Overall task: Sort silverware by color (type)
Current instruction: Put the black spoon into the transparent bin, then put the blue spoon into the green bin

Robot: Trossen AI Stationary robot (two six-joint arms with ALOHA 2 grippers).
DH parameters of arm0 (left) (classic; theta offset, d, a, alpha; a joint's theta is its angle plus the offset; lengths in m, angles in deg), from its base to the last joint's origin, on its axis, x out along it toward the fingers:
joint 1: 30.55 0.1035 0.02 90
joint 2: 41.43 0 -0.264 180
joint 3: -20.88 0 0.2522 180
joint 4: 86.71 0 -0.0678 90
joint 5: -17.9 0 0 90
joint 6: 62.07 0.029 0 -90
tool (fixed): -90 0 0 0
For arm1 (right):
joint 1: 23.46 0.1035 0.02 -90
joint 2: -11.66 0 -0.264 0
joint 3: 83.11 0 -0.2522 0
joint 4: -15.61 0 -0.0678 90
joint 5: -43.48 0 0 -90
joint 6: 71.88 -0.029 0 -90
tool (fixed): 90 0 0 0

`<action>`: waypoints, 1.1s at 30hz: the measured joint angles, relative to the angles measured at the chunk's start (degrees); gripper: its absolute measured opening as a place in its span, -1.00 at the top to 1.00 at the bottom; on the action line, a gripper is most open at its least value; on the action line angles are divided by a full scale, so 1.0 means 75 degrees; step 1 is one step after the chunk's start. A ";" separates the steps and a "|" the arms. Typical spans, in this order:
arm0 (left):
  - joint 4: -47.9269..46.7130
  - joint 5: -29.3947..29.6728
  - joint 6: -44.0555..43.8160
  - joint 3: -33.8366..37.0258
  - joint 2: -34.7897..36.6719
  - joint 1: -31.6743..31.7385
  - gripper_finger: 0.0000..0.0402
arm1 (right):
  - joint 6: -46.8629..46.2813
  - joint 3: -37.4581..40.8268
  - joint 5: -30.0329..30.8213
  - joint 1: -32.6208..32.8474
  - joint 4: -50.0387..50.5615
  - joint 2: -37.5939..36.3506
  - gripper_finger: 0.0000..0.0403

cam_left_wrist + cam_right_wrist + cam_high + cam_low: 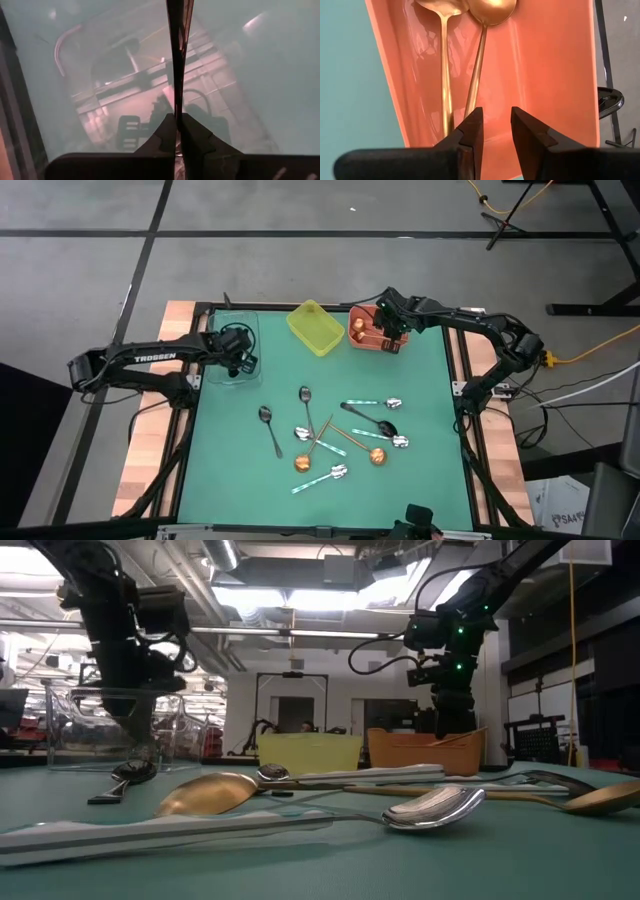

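Right wrist view shows two copper-gold spoons (470,60) in orange bin (550,75)

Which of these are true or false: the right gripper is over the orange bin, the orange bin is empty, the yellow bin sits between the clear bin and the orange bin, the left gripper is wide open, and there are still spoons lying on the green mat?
1. The right gripper is over the orange bin. True.
2. The orange bin is empty. False: the right wrist view shows two copper-gold spoons lying in it.
3. The yellow bin sits between the clear bin and the orange bin. True.
4. The left gripper is wide open. False: its fingers are pressed shut, over the clear bin.
5. Spoons lie on the green mat. True: a scattered group of loose spoons remains in the mat's middle.
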 joint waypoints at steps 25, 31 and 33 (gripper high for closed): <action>0.0126 -0.0139 -0.0009 0.0388 0.0000 0.0202 0.75 | 0.0000 0.0000 -0.0004 0.0000 0.0002 0.0002 0.56; 0.0126 -0.0136 -0.0023 0.0388 0.0000 0.0202 0.66 | 0.0000 0.0000 0.0016 0.0000 0.0002 0.0000 0.56; 0.0126 -0.0136 -0.0026 0.0388 0.0000 0.0202 0.64 | 0.0013 0.0000 0.0206 0.0000 0.0003 -0.0001 0.56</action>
